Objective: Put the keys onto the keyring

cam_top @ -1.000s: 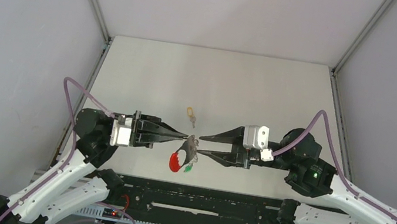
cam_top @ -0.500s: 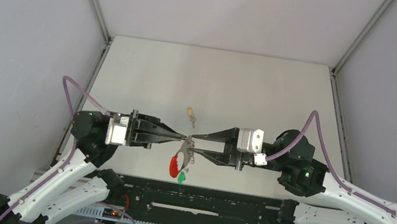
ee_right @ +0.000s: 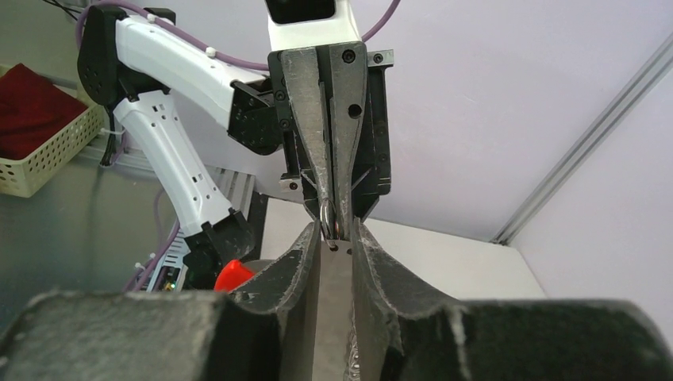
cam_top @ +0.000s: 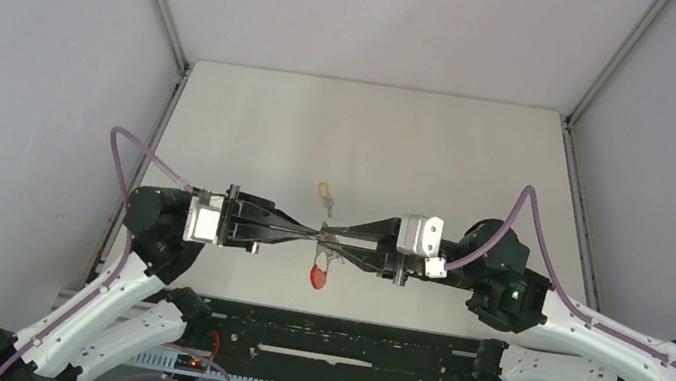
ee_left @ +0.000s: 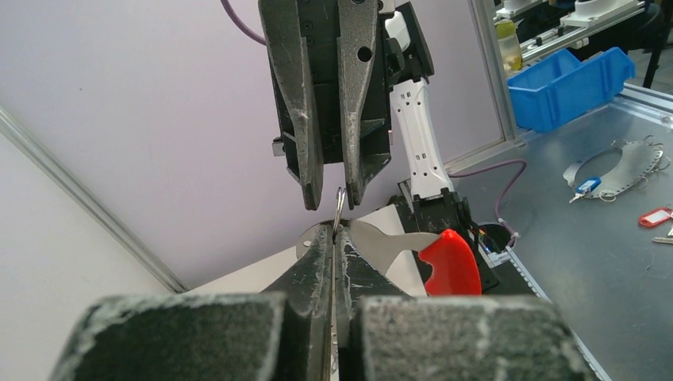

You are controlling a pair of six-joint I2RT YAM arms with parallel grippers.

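The keyring hangs in the air between my two grippers, its red section (cam_top: 319,274) below them. It also shows in the left wrist view (ee_left: 448,266) and right wrist view (ee_right: 232,274). My left gripper (cam_top: 315,238) is shut on the keyring's grey metal part (ee_left: 381,242). My right gripper (cam_top: 334,242) faces it tip to tip, slightly open, its fingers on either side of a thin wire loop (ee_left: 339,205). The yellow-headed key (cam_top: 324,191) lies on the table just behind the grippers. The green-headed key is hidden.
A black rail (cam_top: 342,338) runs along the table's near edge by the arm bases. Grey walls and metal frame posts (cam_top: 155,1) close in the table on the left, right and back.
The right arm has moved left, so the fingertips now meet. The keyring has swung from slanted to hanging edge-on below them. The green key seen under it earlier no longer shows.
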